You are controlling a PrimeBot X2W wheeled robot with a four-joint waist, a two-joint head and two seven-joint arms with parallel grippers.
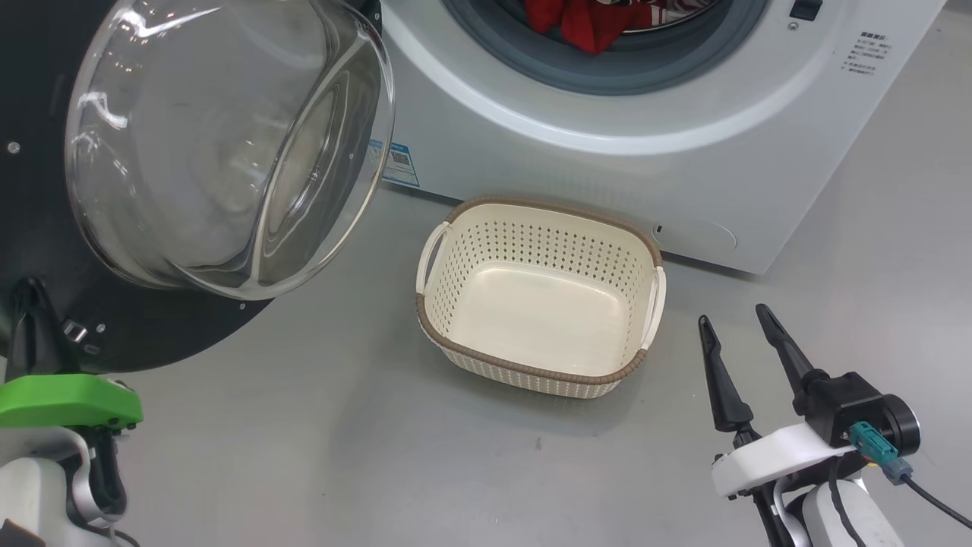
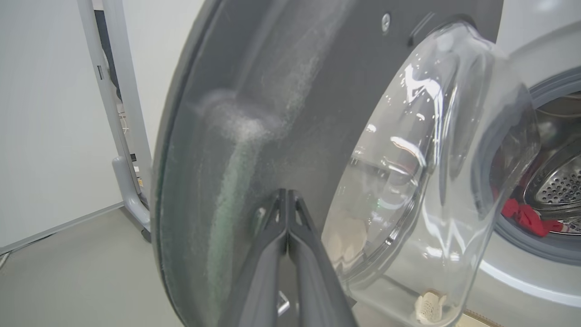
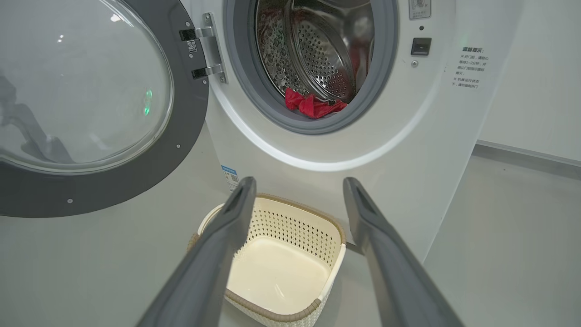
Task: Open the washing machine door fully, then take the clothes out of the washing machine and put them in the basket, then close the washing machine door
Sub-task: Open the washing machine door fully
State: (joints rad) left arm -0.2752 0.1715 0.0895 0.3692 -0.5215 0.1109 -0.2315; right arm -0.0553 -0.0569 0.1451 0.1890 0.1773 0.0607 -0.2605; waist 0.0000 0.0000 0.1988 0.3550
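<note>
The washing machine door (image 1: 228, 144) is swung wide open at the left, its clear glass bowl bulging out of a black ring (image 3: 86, 86). My left gripper (image 2: 287, 193) is shut, its tips right at the door's inner face (image 2: 272, 91). The white washing machine (image 1: 630, 167) stands behind, with red clothes (image 1: 588, 23) lying at the drum's lower lip (image 3: 311, 104). The cream basket (image 1: 456, 334) sits empty on the floor before the machine (image 3: 290, 313). My right gripper (image 1: 733, 319) hangs open to the right of the basket, with nothing between its fingers (image 3: 297, 181).
Grey floor (image 1: 380, 456) surrounds the basket. A blue sticker (image 1: 400, 163) marks the machine's lower left corner. In the left wrist view a pale frame post (image 2: 122, 136) and white wall stand beyond the door's edge.
</note>
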